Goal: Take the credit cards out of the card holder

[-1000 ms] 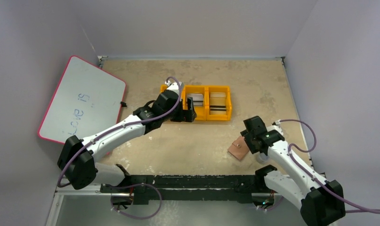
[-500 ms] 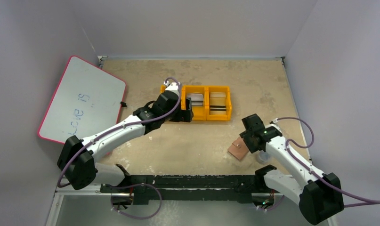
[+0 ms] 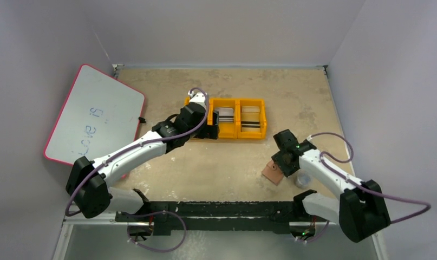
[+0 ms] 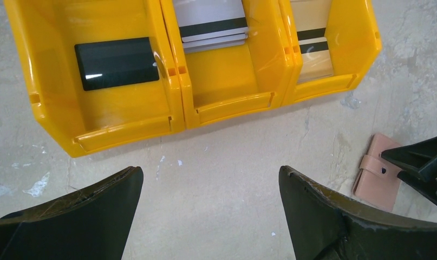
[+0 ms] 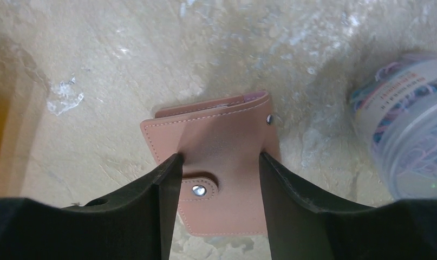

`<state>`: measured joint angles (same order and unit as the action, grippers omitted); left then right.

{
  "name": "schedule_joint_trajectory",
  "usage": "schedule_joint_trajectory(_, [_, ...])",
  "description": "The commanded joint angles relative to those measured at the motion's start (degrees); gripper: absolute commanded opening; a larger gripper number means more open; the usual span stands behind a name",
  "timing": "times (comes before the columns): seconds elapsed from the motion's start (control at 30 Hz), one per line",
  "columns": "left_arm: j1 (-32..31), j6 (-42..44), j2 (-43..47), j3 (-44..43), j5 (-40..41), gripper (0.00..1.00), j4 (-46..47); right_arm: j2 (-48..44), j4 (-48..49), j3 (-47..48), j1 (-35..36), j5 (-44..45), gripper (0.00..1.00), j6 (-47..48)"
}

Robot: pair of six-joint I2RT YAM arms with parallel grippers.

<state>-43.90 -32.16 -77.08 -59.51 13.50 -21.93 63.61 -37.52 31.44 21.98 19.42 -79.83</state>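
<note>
Right gripper [image 5: 219, 162] [image 3: 278, 161]: jaws partly apart, lowered over the card holder [image 5: 216, 130] [image 3: 272, 173] [image 4: 377, 176], one black finger [image 5: 151, 206] on either side of the snap tab [image 5: 197, 187]. Leather reaching out past both fingers, so not pinched between them; contact of the tips with the leather not discernible.

Card holder: tan-brown, folded shut, tab snapped down with a metal stud, lying flat on the table [image 3: 216, 168] at the near right. No brand mark legible. Thin lilac edge [image 5: 254, 96] peeping out at its far corner; card or lining, cannot be told.

Clear round tub [image 5: 405, 141] [image 3: 302, 179]: just beside the card holder on the right, not touching it; multicoloured contents, printed band too blurred to read.

Left gripper [image 4: 210, 179] [image 3: 210, 131]: jaws spread wide, nothing between them, hovering over bare table just in front of the orange three-compartment tray [image 4: 227, 103] [image 3: 251, 136].

Tray contents, seen from the left wrist: black card [image 4: 116, 63] in the left compartment; stacked grey credit cards [image 4: 210, 24] with a black magnetic stripe in the middle one; cream card [image 4: 313, 38], also striped, in the right one. No lettering readable on any.

Whiteboard [image 3: 94, 116]: pink-rimmed, leaning at the left wall, well apart from the tray; blue handwriting reading "Love is".
</note>
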Motion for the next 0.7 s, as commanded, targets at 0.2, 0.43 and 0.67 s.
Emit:
schedule_joint_trajectory(0.2, [0.2,0.0,0.9,-3.4,3.4,0.96,-0.1,13.1,16.7,5.0,11.6,-3.8,0.58,15.5])
schedule_joint_trajectory(0.43, [0.2,-8.1,4.6,-1.6,15.5,0.96,-1.9,20.7,23.9,13.1,22.3,-7.9,0.59,24.1])
schedule_joint_trajectory(0.67, [0.3,-12.0,9.0,2.8,17.6,0.97,-2.9,14.5,15.2,18.1,23.5,-0.6,0.71,22.4])
